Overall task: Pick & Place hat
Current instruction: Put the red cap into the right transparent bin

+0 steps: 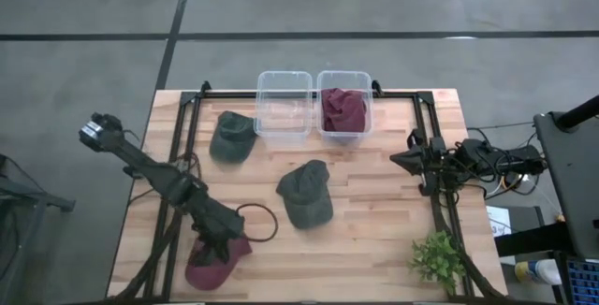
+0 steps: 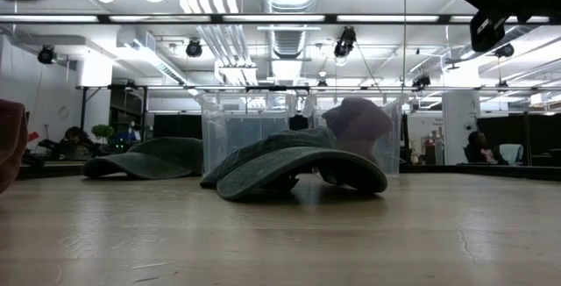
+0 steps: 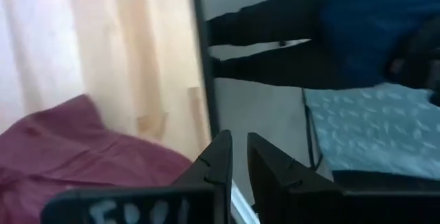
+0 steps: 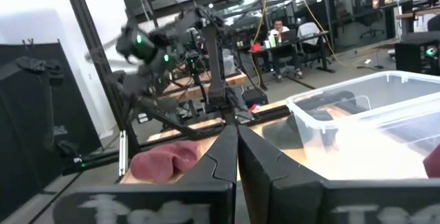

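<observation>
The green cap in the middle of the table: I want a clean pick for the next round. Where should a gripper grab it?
Pinch the soft crown of the green cap from straight above. It lies flat with nothing touching it, and the low view shows the brim arching up off the table, so the humped crown offers the easiest fold.

Left arm (image 1: 150,169) stretched in a long slant from its base at the desk's left edge down toward the near left corner, wrist bent low. Left claw (image 1: 220,252) at the end of it, fingers (image 3: 218,162) nearly together with a thin gap between them. Right arm (image 1: 468,160) folded compactly at the right edge, waiting. Right claw (image 1: 401,160) pointing inward across the desk, fingers (image 4: 221,152) pressed fully together, holding nothing.
</observation>
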Robot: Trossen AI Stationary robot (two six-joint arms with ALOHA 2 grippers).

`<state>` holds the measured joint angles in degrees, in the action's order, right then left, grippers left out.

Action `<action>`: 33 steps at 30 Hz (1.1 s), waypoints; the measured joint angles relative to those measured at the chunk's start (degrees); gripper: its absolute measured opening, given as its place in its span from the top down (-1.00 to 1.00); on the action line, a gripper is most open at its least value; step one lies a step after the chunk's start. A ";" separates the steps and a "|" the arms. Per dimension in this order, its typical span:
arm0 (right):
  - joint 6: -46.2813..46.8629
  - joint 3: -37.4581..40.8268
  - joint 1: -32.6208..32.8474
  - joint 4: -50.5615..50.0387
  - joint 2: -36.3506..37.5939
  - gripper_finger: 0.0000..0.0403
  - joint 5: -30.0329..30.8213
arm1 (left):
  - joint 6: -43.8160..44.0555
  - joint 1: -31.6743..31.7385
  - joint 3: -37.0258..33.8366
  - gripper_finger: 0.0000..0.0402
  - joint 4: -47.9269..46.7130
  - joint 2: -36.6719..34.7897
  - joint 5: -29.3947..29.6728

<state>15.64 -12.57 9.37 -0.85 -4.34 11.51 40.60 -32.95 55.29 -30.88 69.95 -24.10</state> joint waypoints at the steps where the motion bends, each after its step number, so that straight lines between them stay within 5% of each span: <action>1: -0.05 -0.30 0.00 -0.24 0.04 0.96 0.02 | 0.67 0.01 -0.51 0.80 0.25 0.43 0.20; 33: -6.07 1.86 0.00 -0.65 0.15 0.96 -5.99 | 31.05 -2.45 -1.32 0.80 6.41 4.99 3.39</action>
<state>9.57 -10.70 9.37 -1.50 -4.19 5.52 71.66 -35.39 53.98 -24.47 74.94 -20.71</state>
